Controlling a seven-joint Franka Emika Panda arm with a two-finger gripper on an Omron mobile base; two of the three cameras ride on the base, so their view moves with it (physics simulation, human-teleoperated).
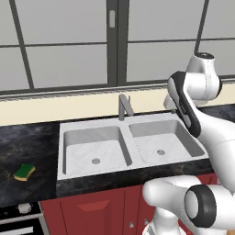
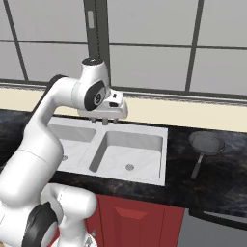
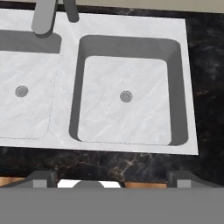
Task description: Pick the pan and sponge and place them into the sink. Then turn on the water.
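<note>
The small round black frying pan [image 2: 206, 143] sat on the dark speckled stone counter [image 2: 212, 178], right of the big white two-bowl sink [image 2: 165, 144]. The little yellow and green sponge [image 1: 24, 171] lay left of the sink. The robot's two-finger gripper [image 2: 105, 121] hung above the bowls, spread wide, holding nothing.
</note>
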